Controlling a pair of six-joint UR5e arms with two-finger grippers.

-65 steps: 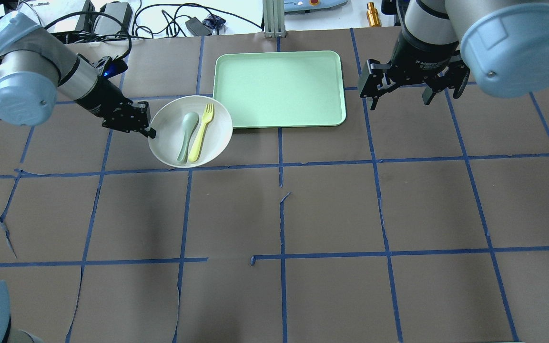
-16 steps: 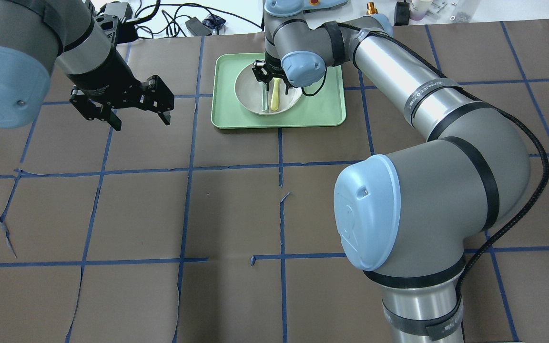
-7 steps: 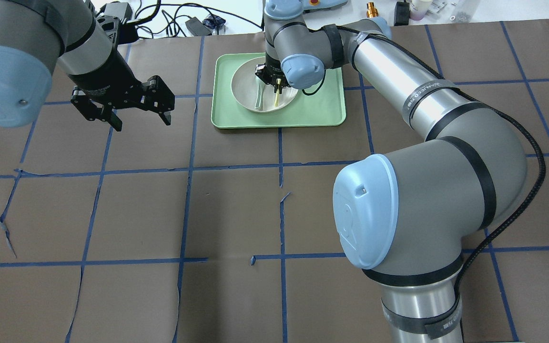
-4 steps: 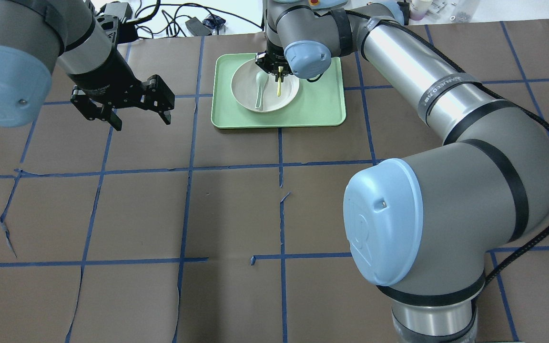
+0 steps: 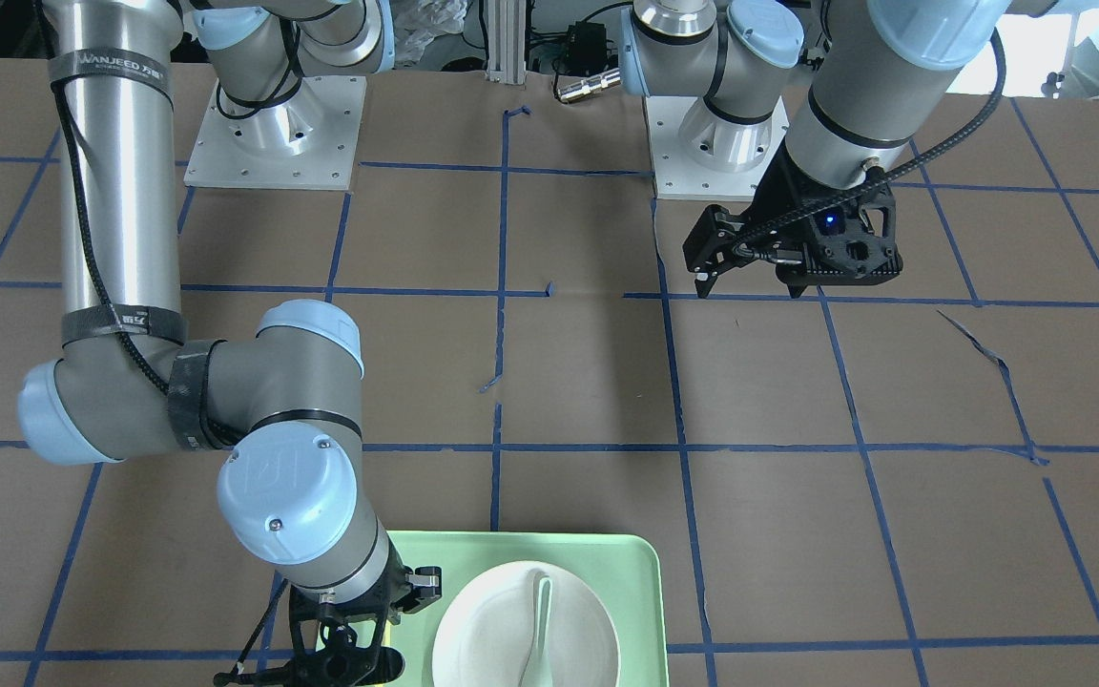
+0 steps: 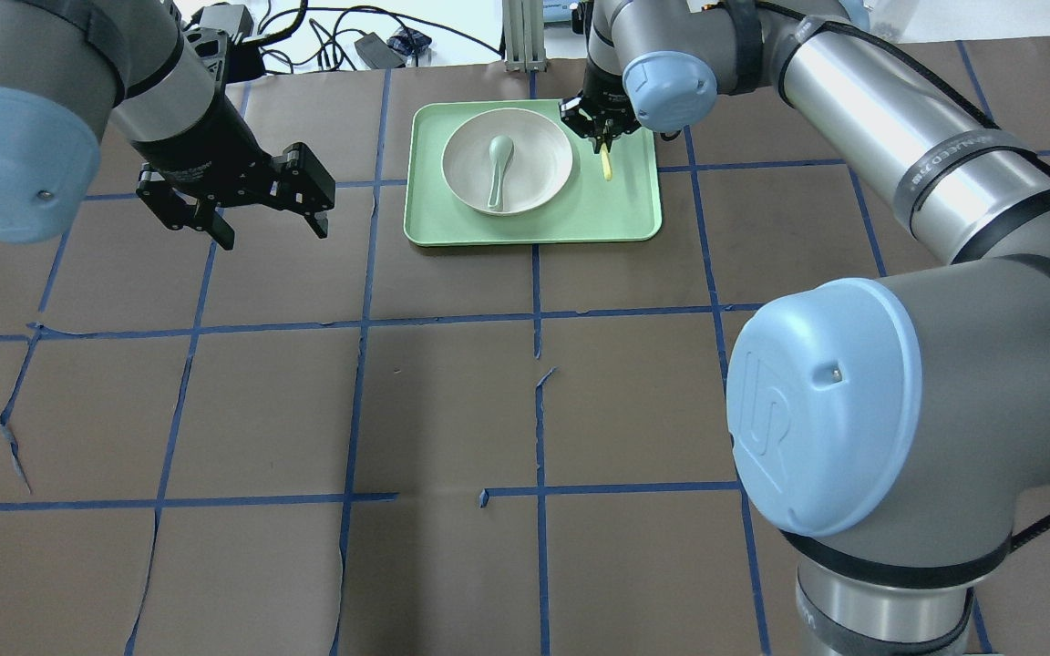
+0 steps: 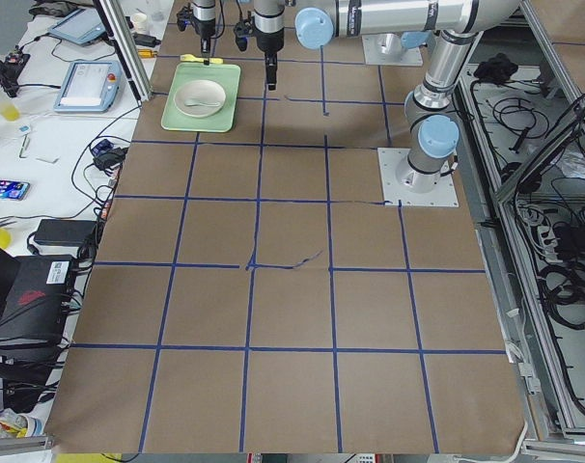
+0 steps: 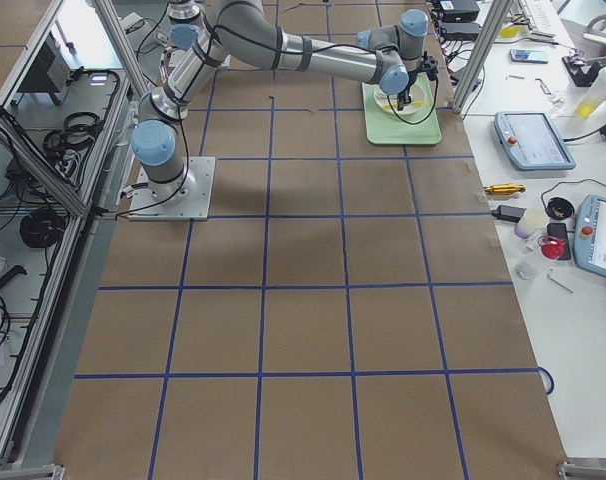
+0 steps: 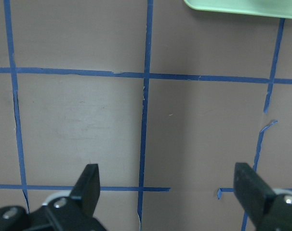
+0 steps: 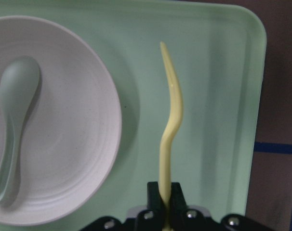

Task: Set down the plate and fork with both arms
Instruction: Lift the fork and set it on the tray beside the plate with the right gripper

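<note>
In the overhead view, a rectangular pale-green plastic tray (image 6: 621,214) lies toward 12 o'clock on the brown paper-covered tabletop (image 6: 452,410), which is crossed by a grid of blue tape. The round, shallow off-white plate (image 6: 539,159) sits inside the tray, filling its 9 o'clock half, with its rim close to the tray's 12 o'clock wall. A pale grey-green spoon (image 6: 496,169) lies in the plate, its bowl toward 12 o'clock and its handle running toward 6 o'clock.

The right arm reaches across to the tray. Its black two-finger right end effector (image 6: 600,137) hangs just past the plate's 2 o'clock edge and is clenched on one end of the slim bright yellow plastic fork (image 6: 607,166). The fork points down from the fingers over bare tray floor at the plate's 3 o'clock side, apart from the plate's rim. In the right wrist view the fork (image 10: 170,120) shows edge-on as a thin curved strip between the plate (image 10: 73,139) and the tray's (image 10: 223,96) far wall. Whether its free tip touches the tray cannot be told.

The left end effector (image 6: 272,235) hovers over bare tabletop at 9 o'clock of the tray, well apart from it. Its jaws are spread wide and hold nothing. The left wrist view (image 9: 167,185) shows only taped paper between the two fingers, with a corner of the tray at 1 o'clock.
</note>
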